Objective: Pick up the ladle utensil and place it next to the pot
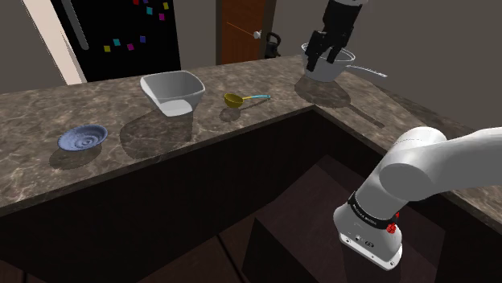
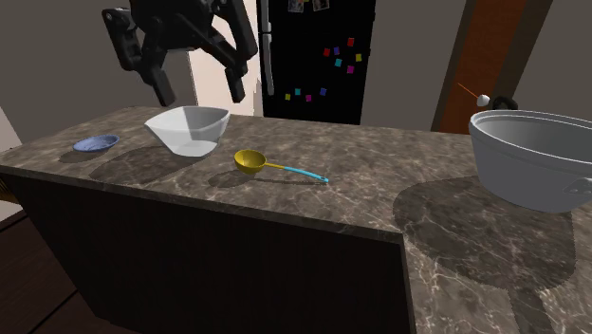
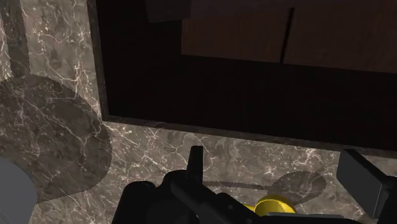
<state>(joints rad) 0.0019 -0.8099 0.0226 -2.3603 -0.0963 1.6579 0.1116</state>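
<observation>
1. The jaws hang in the air well above the counter (image 1: 48, 104), spread wide and holding nothing. In the wrist view the two black fingers (image 3: 196, 159) stand far apart.
2. The ladle (image 1: 241, 99) lies flat on the dark marbled counter, untouched. It has a yellow bowl and a thin blue-green handle.
3. In the second exterior view the ladle (image 2: 280, 168) rests between the white bowl (image 2: 190, 128) and the pot (image 2: 531, 157). It touches neither and lies nearer the white bowl. Its yellow bowl is at the white bowl's end and its handle points toward the pot's side.
4. In the wrist view the yellow bowl of the ladle (image 3: 273, 205) shows on the counter below, between the spread fingers and apart from them.
5. The pot (image 1: 326, 74) is pale grey with a long straight handle. It stands on the counter at the shoulder view's upper right, well apart from the ladle.
6. The white bowl (image 1: 171, 92) stands upright on the counter. Further toward the shoulder view's left lies a small blue plate (image 1: 82, 137).
7. Behind the counter stands a black fridge (image 1: 129, 40) dotted with coloured magnets. A brown door (image 1: 241, 24) stands to the right of it.
8. The white arm (image 1: 426, 173) rises from the shoulder view's lower right.
</observation>
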